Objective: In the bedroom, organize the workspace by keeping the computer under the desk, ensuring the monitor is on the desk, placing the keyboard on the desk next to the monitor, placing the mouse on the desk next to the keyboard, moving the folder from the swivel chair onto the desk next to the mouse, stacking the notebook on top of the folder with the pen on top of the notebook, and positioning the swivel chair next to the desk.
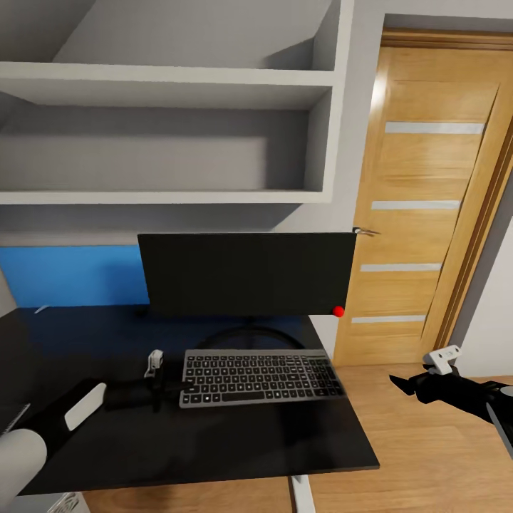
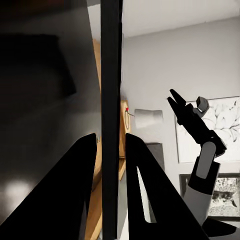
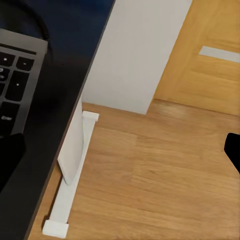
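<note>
The wide black monitor stands on the black-topped desk, a red dot at its lower right corner. In front of it is the slim silver-grey keyboard, level and just above the desk top. My left gripper is shut on the keyboard's left end. In the left wrist view its fingers straddle the thin keyboard edge. My right gripper hangs open off the desk's right end, over the floor. Part of the keyboard and the desk edge show in the right wrist view.
White wall shelves hang above the monitor, and a blue back panel rises behind the desk. A wooden door stands to the right. A white desk leg rests on light wood floor.
</note>
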You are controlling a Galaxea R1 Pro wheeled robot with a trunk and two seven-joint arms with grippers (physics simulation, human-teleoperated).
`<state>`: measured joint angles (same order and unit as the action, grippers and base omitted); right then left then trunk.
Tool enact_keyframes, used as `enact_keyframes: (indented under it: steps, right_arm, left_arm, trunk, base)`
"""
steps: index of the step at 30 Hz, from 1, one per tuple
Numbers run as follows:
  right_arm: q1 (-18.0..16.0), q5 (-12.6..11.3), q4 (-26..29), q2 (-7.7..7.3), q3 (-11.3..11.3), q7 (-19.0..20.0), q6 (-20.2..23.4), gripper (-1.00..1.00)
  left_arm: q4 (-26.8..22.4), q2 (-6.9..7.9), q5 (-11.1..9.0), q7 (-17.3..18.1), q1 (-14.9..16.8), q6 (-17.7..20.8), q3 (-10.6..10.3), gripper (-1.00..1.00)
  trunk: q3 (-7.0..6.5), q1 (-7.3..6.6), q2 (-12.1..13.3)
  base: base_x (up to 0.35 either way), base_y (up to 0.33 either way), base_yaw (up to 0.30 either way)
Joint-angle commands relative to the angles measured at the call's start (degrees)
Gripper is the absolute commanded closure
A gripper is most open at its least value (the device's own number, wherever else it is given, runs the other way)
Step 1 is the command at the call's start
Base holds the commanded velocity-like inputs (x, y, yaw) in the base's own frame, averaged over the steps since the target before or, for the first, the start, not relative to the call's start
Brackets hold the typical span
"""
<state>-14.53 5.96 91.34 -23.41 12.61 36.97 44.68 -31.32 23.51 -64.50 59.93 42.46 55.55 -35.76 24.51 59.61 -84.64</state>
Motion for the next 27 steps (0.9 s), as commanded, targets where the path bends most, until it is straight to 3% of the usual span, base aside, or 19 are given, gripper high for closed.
enact_keyframes:
  steps: [1,12,27]
  right_arm:
    - [-0.06,0.61,0.06,0.01,0.05,0.56,0.15,-1.0]
    - [-0.06,0.59,0.06,0.02,0.02,0.56,0.15,-1.0]
    - [-0.06,0.55,0.06,0.02,0.01,0.61,0.15,-1.0]
  left_arm:
    - [0.23,0.03,-0.48,0.16,0.05,0.1,-0.29,1.0]
    - [3.32,-0.46,-0.79,-5.26,-0.09,-0.63,-0.29,1.0]
    - [3.72,-0.81,-0.99,-5.86,-0.07,-0.6,-0.13,1.0]
  trunk:
    - [0.07,0.0,-0.04]
    - [0.07,0.0,-0.04]
    - [0.07,0.0,-0.04]
  base:
    - [0.0,0.0,0.0]
    - [0.0,0.0,0.0]
    - [0.09,0.0,0.0]
